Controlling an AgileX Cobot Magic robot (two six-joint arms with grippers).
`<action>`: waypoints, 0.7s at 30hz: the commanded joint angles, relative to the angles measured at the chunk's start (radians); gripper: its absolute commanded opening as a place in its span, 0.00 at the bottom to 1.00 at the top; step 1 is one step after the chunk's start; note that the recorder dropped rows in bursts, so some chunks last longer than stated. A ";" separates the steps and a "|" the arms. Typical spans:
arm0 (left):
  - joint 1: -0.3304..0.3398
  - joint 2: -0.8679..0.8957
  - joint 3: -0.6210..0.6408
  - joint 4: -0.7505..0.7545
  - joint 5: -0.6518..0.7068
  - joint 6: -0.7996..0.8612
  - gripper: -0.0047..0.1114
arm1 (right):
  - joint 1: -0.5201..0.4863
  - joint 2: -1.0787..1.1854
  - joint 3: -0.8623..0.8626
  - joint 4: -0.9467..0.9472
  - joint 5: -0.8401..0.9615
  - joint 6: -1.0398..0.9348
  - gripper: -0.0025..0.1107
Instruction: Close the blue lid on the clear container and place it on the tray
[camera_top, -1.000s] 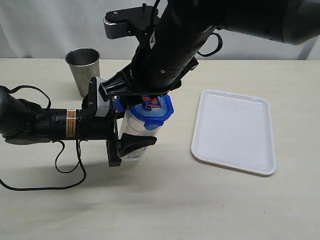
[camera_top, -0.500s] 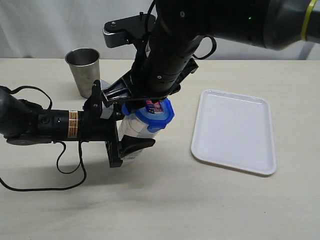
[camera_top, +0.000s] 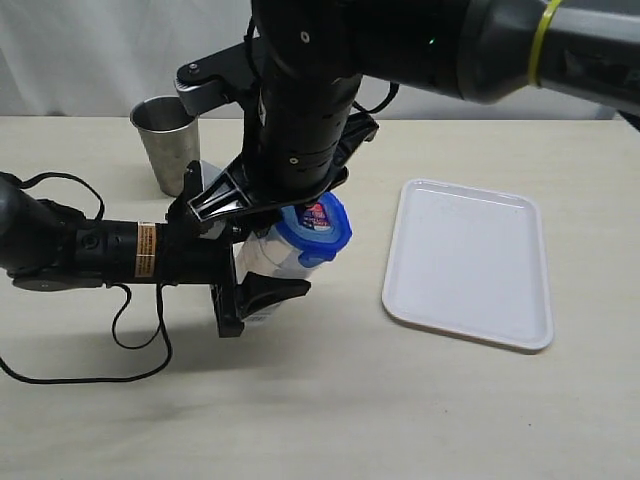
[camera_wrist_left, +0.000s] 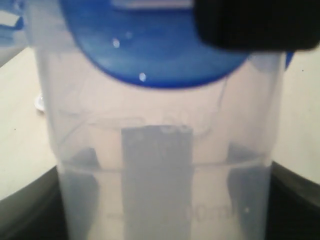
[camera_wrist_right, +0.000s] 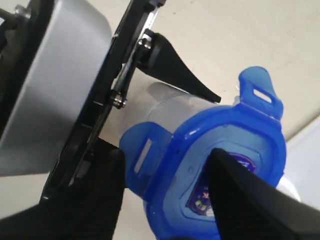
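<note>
The clear container (camera_top: 272, 256) leans to the right, with my left gripper (camera_top: 255, 264) shut on its lower body. In the left wrist view the container (camera_wrist_left: 160, 150) fills the frame, and dark fingers (camera_wrist_left: 80, 190) show through its walls. The blue lid (camera_top: 316, 228) sits tilted on the container's mouth, flaps sticking out. My right gripper (camera_top: 262, 205) comes down from above, open. In the right wrist view one finger (camera_wrist_right: 250, 195) lies over the lid's (camera_wrist_right: 225, 135) sticker, and the other stands off beside a flap. The white tray (camera_top: 470, 260) lies empty to the right.
A steel cup (camera_top: 168, 140) stands at the back left, behind the left arm. The left arm's cable (camera_top: 130, 340) loops over the table in front of it. The right arm's bulk hangs over the middle of the table.
The right arm has swung left and lower over the lid, and its jaws have narrowed slightly. Lid and container top have tipped rightward. The left gripper keeps its hold.
</note>
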 joint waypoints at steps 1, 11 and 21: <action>-0.001 -0.016 -0.003 -0.017 -0.087 -0.016 0.04 | 0.000 0.037 0.002 -0.026 0.012 0.003 0.45; -0.001 -0.016 -0.003 -0.016 -0.129 -0.015 0.04 | 0.014 0.082 0.002 0.012 -0.027 -0.080 0.23; -0.001 -0.016 -0.003 -0.011 -0.133 -0.015 0.04 | 0.130 0.114 0.002 -0.192 -0.003 -0.069 0.21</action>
